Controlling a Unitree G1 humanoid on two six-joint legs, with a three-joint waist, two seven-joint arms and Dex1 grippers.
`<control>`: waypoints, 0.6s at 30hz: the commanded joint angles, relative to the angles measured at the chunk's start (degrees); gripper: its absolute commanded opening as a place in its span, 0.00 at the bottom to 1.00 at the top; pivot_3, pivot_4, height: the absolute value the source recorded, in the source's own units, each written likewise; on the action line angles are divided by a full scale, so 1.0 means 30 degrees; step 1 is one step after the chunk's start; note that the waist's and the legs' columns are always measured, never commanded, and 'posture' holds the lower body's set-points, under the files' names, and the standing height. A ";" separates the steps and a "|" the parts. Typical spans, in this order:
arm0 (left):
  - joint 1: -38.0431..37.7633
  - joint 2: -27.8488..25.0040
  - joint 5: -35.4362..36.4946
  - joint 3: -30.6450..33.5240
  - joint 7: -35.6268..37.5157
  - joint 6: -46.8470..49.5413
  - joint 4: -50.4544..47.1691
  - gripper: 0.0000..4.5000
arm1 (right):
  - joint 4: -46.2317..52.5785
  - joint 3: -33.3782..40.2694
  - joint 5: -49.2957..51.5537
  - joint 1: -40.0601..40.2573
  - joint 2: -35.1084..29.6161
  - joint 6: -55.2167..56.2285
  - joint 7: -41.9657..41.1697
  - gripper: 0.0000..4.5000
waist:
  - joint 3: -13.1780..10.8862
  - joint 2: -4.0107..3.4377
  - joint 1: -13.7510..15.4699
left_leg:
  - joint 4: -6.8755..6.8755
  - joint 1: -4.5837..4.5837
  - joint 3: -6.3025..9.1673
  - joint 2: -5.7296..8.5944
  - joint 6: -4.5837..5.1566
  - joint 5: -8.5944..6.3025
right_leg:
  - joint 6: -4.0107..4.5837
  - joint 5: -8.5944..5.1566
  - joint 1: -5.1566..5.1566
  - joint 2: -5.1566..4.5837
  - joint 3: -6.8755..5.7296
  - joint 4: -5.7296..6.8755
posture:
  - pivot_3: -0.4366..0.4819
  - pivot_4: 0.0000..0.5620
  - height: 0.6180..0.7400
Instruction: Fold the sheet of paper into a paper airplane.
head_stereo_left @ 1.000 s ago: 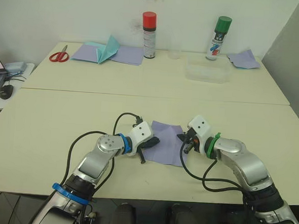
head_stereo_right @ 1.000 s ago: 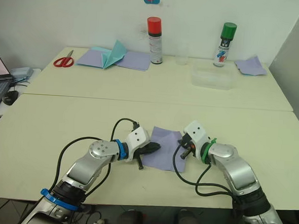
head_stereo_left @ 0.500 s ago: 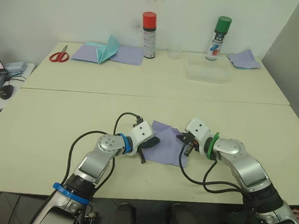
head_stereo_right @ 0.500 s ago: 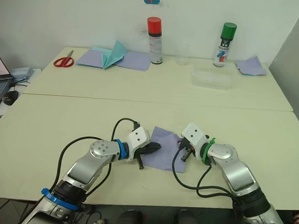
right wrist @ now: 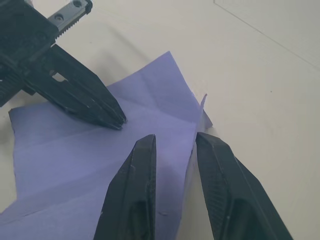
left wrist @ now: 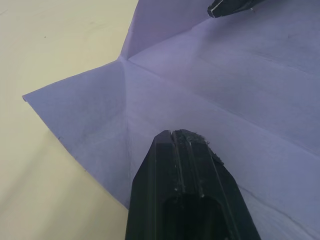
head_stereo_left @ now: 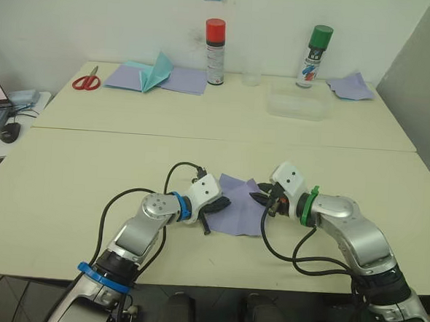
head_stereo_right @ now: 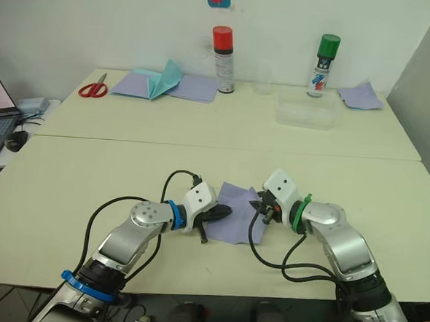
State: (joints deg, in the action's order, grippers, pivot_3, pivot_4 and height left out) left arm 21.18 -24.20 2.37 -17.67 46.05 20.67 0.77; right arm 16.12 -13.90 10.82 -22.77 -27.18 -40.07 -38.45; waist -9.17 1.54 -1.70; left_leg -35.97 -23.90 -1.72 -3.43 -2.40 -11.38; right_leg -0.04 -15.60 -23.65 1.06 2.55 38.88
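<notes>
The sheet of paper is lavender with crease lines and lies nearly flat on the near table, between my two grippers. My left gripper is shut, its tips pressing down on the sheet's left part. At the sheet's right edge is my right gripper, open; that edge curls up a little between its fingers. From the right wrist view, the left gripper's tips rest on the paper close ahead. The paper airplane is on the far table.
On the far table stand a red-capped spray can, a green-capped can, a clear plastic container, red scissors, a teal paper plane on lavender sheets and a rumpled lavender scrap. A laptop and mouse sit at far left.
My right gripper has opened partway and risen a little at the sheet's right edge, which now stands up slightly. The left gripper has stayed in place on the paper.
</notes>
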 commanded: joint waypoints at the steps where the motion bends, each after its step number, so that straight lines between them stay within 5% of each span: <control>1: -0.0237 0.0111 -0.0411 -0.0720 0.0161 0.0301 0.0648 0.00 | 0.0455 0.0310 0.0102 -0.0543 0.0270 0.0236 0.0206 0.28 | 0.0000 0.0000 0.0002 | -0.0001 0.0007 0.0002 -0.0001 0.0000 0.0000 | 0.0000 0.0000 0.0008 0.0000 -0.0003 0.0001 | 0.48 0.27 1.00; 9: -0.0325 0.0074 -0.0422 -0.0697 0.0156 0.0303 0.0571 0.00 | -0.0593 0.0211 -0.0532 -0.0969 0.0568 0.0739 0.0648 0.28 | 0.0000 0.0000 0.0012 | -0.0002 0.0013 0.0005 0.0000 0.0000 0.0000 | 0.0000 0.0000 0.0028 -0.0015 -0.0002 -0.0003 | 0.48 0.27 1.00; 14: -0.0364 0.0143 -0.0397 -0.0729 0.0125 0.0360 0.0488 0.00 | -0.0941 0.0334 -0.0501 -0.1047 0.0736 0.1084 0.0619 0.01 | 0.0000 0.0000 0.0013 | -0.0002 0.0016 0.0006 0.0001 0.0000 0.0000 | 0.0000 0.0000 0.0029 -0.0015 -0.0006 -0.0002 | 0.48 0.27 1.00; 18: -0.0454 0.0143 -0.0356 -0.0744 0.0145 0.0440 0.0358 0.00 | -0.0763 -0.0116 -0.0835 -0.0897 0.0521 0.1869 0.0232 0.01 | 0.0000 0.0000 0.0012 | -0.0002 0.0015 0.0006 0.0000 0.0000 0.0000 | 0.0000 0.0000 0.0030 -0.0015 -0.0004 -0.0002 | 0.48 0.27 1.00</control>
State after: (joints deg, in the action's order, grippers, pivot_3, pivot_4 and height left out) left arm 21.12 -23.90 2.29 -17.76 45.85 20.71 0.80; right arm 12.34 -14.29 8.80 -24.77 -25.12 -36.48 -37.19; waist -9.16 1.54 -1.67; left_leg -35.98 -23.86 -1.70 -3.43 -2.40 -11.38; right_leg -0.05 -15.59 -23.56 1.02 2.55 38.87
